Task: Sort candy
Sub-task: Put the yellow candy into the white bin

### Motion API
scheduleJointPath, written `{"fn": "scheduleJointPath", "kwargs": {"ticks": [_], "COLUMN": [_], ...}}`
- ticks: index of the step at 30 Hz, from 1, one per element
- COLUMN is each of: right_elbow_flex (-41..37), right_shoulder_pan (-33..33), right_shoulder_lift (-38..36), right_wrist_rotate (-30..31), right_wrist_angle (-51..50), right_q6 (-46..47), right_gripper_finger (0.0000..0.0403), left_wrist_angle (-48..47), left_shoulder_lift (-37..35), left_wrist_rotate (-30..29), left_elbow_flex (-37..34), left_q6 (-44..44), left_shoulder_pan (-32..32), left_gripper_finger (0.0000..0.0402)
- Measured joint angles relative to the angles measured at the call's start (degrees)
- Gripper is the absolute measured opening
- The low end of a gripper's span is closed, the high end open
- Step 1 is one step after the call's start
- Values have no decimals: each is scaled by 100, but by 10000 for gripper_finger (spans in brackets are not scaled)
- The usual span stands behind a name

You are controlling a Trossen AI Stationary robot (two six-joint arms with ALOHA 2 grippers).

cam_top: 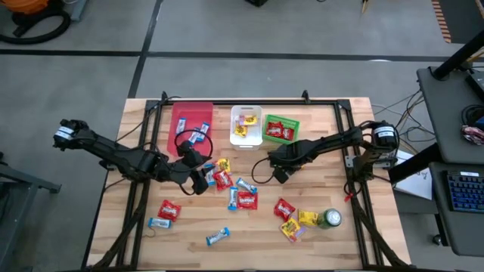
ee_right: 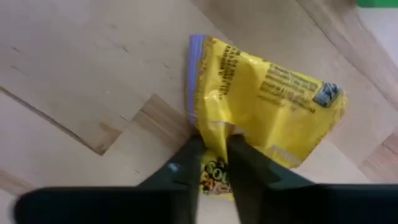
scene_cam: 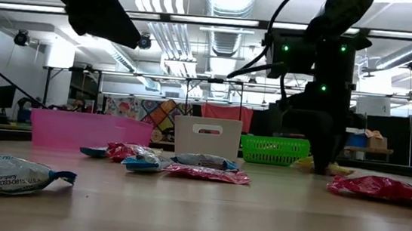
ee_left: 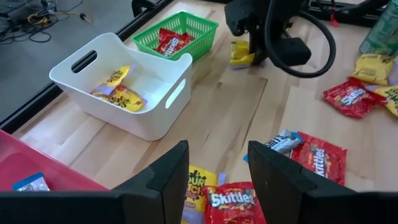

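Observation:
Red, yellow and blue-and-silver sweets lie scattered on the wooden table (cam_top: 318, 143). My right gripper (ee_right: 214, 163) is near the table's middle, in front of the green basket (cam_top: 280, 128), and is shut on a yellow packet (ee_right: 267, 93). My left gripper (ee_left: 217, 180) is open and hovers above a red Skittles packet (ee_left: 231, 202) and a yellow packet (ee_left: 198, 180) in the cluster (cam_top: 221, 175) left of centre. The pink bin (cam_top: 190, 125) holds blue bars, the white bin (cam_top: 246, 125) yellow packets, and the basket red ones. My right gripper pinches the yellow packet by its near crimped edge (ee_right: 214, 132) between the two fingertips (ee_right: 194, 152), coming nearly straight down from above. The packet is crumpled at the pinch and spreads out beyond the fingers, close to the table. Whether it is lifted clear I cannot tell.
A round green can (cam_top: 330, 219) stands near the right front corner beside red and yellow packets (cam_top: 291, 219). More sweets lie at the left front (cam_top: 168, 211). The three bins line the far edge. Sweets lie between the two grippers, and bare wood along the near edge.

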Motion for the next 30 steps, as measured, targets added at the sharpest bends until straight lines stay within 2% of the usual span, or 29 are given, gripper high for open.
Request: {"fn": "scheduleJointPath", "kwargs": {"ticks": [3, 9, 13, 20, 24, 30], "right_elbow_flex": [78, 534, 856, 941, 866, 813], "right_shoulder_pan": [0, 201, 408, 604, 645, 654], "right_shoulder_lift": [11, -126, -247, -391, -363, -313], "right_wrist_rotate": [-70, -840, -1516, -3222, -4314, -4881], "right_wrist_angle": [-22, 216, 671, 2557, 3707, 4726], "right_q6": [-232, -704, -1219, -1983, -2284, -2459], "right_gripper_finger": [19, 13, 12, 12, 12, 12], "left_wrist_angle": [22, 296, 827, 2130, 2685, 3318], "left_shoulder_lift": [0, 75, 318, 961, 1314, 1740], "left_wrist_rotate": [0, 12, 375, 1404, 1499, 1773], "left_elbow_flex": [0, -9, -13, -13, -15, -15], "left_q6": [0, 83, 692, 2263, 2755, 2830], "left_shoulder_pan": [0, -7, -21, -142, -209, -210], "left_gripper_finger": [149, 149, 149, 149, 149, 149]}}
